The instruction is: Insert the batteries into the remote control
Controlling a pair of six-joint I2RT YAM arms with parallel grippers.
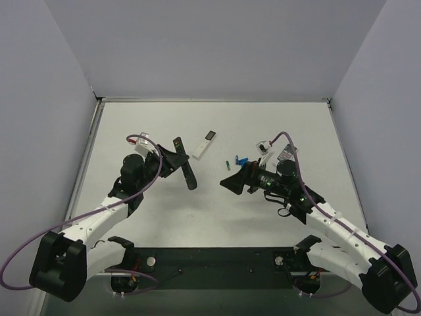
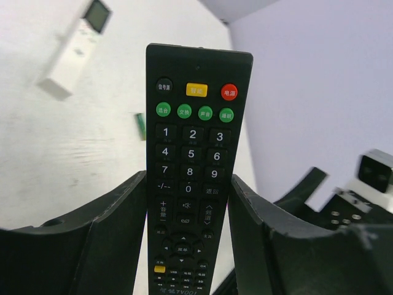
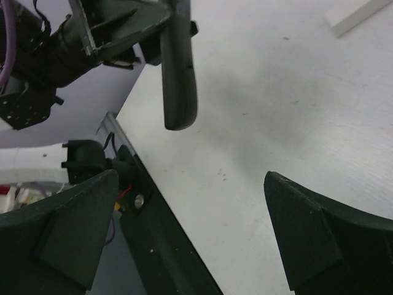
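Note:
My left gripper (image 1: 176,160) is shut on the long black remote control (image 1: 185,164) and holds it above the table. In the left wrist view the remote control (image 2: 191,135) stands between my fingers (image 2: 116,215), buttons facing the camera, gripped near its middle. One green battery (image 1: 227,164) lies on the table by two small blue cells (image 1: 241,159); it also shows in the left wrist view (image 2: 140,126). My right gripper (image 1: 228,182) is open and empty, facing the remote's free end (image 3: 178,80) from a short distance, with its jaws (image 3: 190,184) wide apart.
A slim white stick remote (image 1: 204,145) with a dark end lies at the middle back, also in the left wrist view (image 2: 73,49). The black base rail (image 1: 210,260) runs along the near edge. Grey walls close in the table on three sides.

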